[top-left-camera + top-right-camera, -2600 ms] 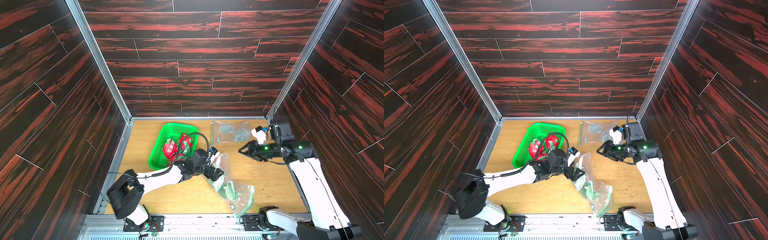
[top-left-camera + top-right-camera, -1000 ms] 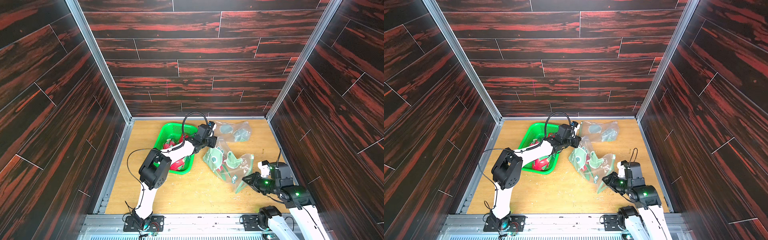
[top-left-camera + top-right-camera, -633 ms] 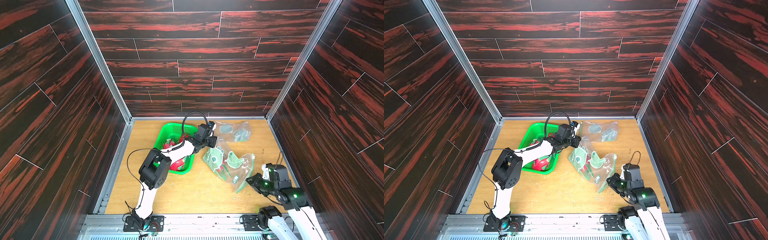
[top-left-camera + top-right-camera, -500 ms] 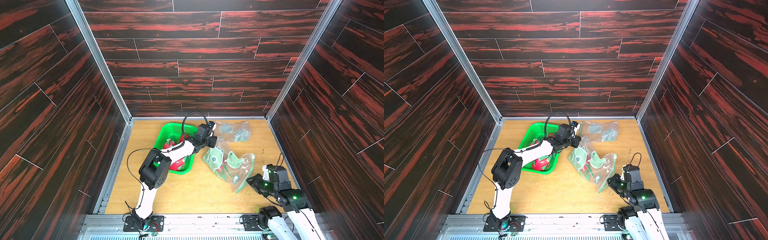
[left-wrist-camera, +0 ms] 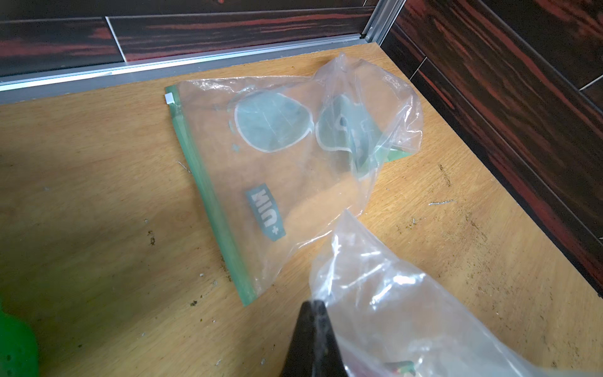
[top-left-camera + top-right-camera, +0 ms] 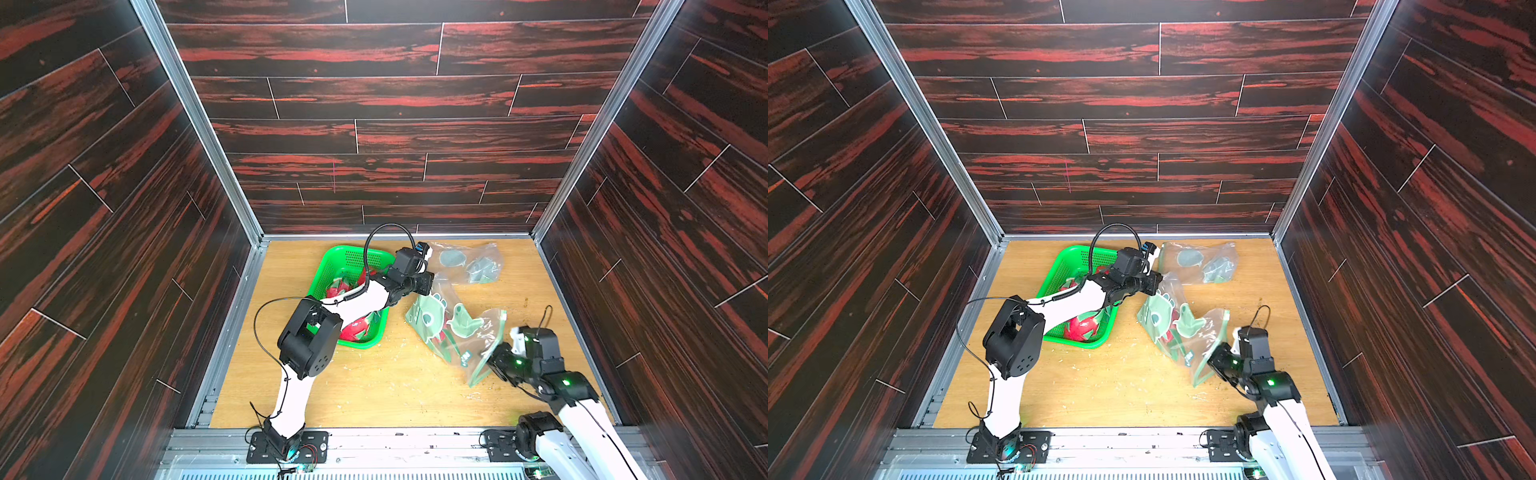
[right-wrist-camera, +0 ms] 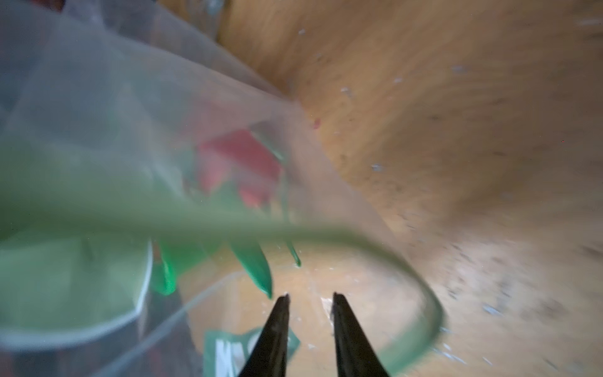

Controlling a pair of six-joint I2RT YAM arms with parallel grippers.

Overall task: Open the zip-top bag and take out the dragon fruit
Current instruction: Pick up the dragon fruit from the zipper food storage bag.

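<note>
Dragon fruit (image 7: 239, 156) just beyond right hand (image 7: 310, 295)

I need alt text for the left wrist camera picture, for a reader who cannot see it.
The left gripper, fingers shut, pinches a fold of a clear plastic bag. Beyond it, a second zip-top bag with a green zip strip lies on the wooden table, near the wall corner.

The basket (image 6: 338, 259) stands on the counter (image 6: 374, 395) with dragon fruit (image 6: 356, 327) in it. Just right of the basket lies the zip-top bag (image 6: 461, 328), another dragon fruit (image 7: 241, 156) inside. A second bag (image 6: 469, 262) lies right of the basket too, further back. The left gripper (image 6: 428, 289) touches the zip-top bag's corner nearest the basket; the right gripper (image 6: 490, 359) is at the end farthest from it.
</note>
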